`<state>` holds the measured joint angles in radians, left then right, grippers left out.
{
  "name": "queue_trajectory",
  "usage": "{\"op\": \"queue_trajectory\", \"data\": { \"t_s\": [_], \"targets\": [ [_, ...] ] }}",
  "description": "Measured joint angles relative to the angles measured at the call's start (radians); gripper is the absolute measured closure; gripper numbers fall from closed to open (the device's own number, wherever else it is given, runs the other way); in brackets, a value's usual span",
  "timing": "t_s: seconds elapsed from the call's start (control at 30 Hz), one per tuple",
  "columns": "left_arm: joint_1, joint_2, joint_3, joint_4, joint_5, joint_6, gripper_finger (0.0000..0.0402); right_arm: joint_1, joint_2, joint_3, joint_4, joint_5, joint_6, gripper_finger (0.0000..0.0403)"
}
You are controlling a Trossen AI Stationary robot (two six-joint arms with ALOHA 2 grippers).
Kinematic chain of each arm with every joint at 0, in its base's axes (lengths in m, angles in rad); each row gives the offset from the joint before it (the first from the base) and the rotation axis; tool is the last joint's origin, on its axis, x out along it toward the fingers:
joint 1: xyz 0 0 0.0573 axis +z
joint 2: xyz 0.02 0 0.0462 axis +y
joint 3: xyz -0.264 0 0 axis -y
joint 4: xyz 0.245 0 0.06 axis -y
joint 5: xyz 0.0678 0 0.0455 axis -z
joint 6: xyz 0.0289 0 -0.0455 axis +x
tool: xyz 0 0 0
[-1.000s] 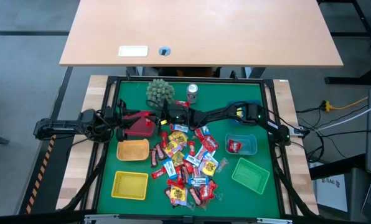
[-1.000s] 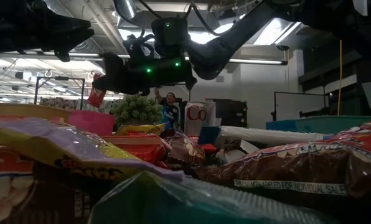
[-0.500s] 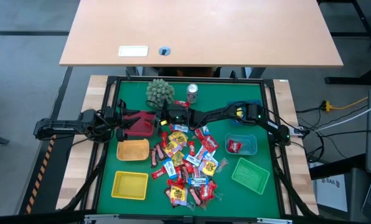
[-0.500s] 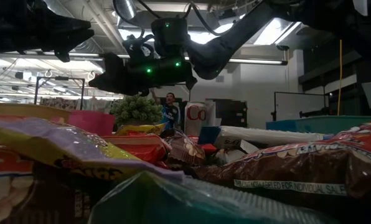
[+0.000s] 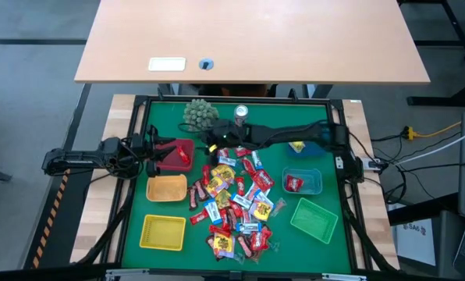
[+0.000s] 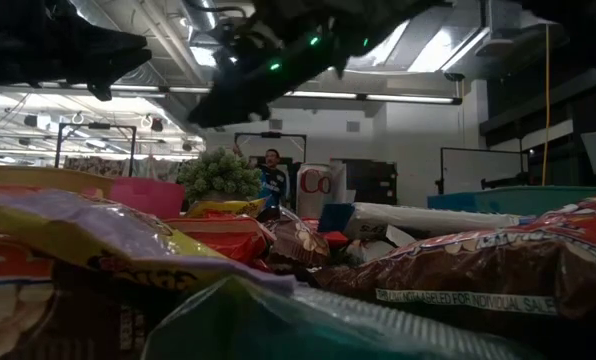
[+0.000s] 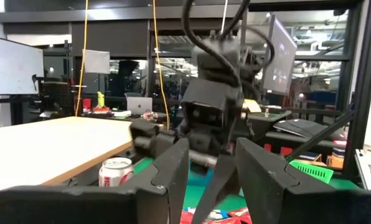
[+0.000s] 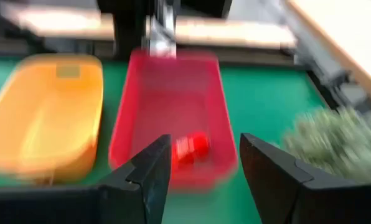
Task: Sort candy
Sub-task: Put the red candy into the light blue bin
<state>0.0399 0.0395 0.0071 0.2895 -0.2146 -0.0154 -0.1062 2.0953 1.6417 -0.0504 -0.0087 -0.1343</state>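
Green mat (image 5: 162,117): six baskets, two arms.

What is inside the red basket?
One red candy lies in the red basket; the rest of its floor looks bare. The right gripper hangs open near it. The near wall hides a strip of the floor.

The green table (image 5: 318,123) carries baskets (image 5: 164,232), scattered candy (image 5: 236,204), a can (image 5: 241,114).
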Motion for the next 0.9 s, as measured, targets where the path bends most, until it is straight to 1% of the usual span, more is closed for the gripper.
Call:
{"op": "queue_trajectory", "data": {
  "t_s": [0.07,0.2,0.27,0.33,0.47,0.57,0.67,0.7,0.8,0.9],
  "targets": [
    [0.0,0.0,0.0,0.0,-0.003,0.001,0.028,-0.002,-0.054,-0.001,-0.125,0.003,-0.005,0.022],
    [0.001,0.001,0.0,0.001,-0.005,0.0,0.028,-0.008,-0.154,-0.001,-0.348,0.048,-0.02,0.0224],
    [0.0,0.001,0.0,0.002,-0.005,-0.005,0.028,-0.006,-0.197,-0.01,-0.444,0.065,-0.021,0.0224],
    [0.0,0.01,0.0,0.008,-0.004,-0.006,0.028,-0.005,-0.249,-0.061,-0.484,0.068,-0.021,0.0224],
    [0.0,0.046,0.0,0.056,-0.005,-0.008,0.028,-0.006,-0.402,-0.248,-0.476,0.062,0.023,0.0223],
    [-0.001,0.099,0.0,0.133,-0.004,-0.005,0.028,-0.019,-0.537,-0.409,-0.446,0.11,0.075,0.0224],
    [-0.001,0.169,0.0,0.226,-0.009,-0.002,0.028,-0.021,-0.678,-0.573,-0.358,0.16,0.117,0.0224],
    [-0.001,0.194,0.001,0.25,-0.008,-0.002,0.028,-0.02,-0.724,-0.622,-0.322,0.16,0.134,0.0224],
    [-0.001,0.274,0.021,0.271,-0.012,-0.001,0.028,-0.017,-0.84,-0.741,-0.256,0.145,0.161,0.0224],
    [-0.001,0.358,0.068,0.276,-0.044,-0.001,0.028,-0.019,-0.925,-0.815,-0.243,0.147,0.162,0.0224]
  ]
}}
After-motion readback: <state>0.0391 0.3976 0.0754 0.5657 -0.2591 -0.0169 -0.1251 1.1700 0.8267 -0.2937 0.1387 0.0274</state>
